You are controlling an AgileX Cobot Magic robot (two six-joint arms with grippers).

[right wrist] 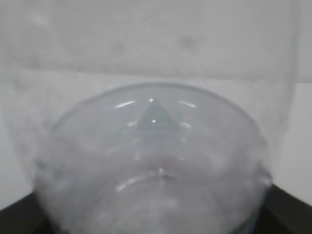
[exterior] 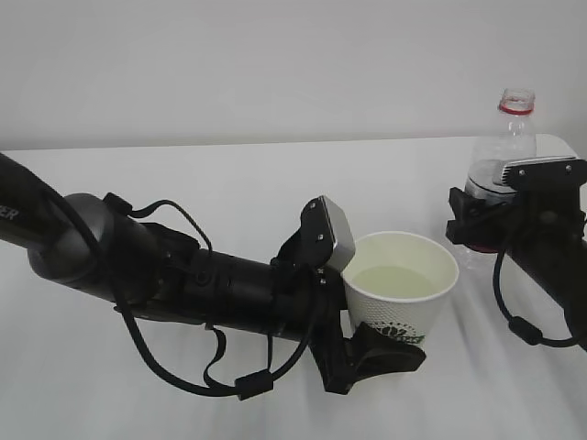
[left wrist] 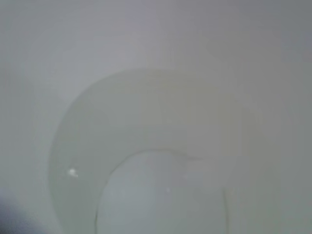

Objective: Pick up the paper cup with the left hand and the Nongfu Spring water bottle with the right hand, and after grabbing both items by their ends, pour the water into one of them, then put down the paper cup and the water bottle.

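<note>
The white paper cup [exterior: 404, 307] with a green logo stands upright at centre, and pale water [exterior: 396, 280] lies inside it. My left gripper [exterior: 394, 323] is shut on its lower body; one black finger [exterior: 385, 356] shows in front and the other is hidden behind. The cup's wall [left wrist: 156, 48] fills the left wrist view. The Nongfu Spring water bottle [exterior: 506, 137] stands upright at the right, uncapped, with its red neck ring showing. My right gripper [exterior: 486, 225] straddles its label. Whether the fingers [right wrist: 288, 210] press the bottle [right wrist: 151, 161] does not show.
The white table [exterior: 229, 174] runs back to a pale wall. The bulky left arm [exterior: 138, 266] with its cables lies across the front left. The right arm [exterior: 550, 247] comes in from the right edge, a cable hanging below it.
</note>
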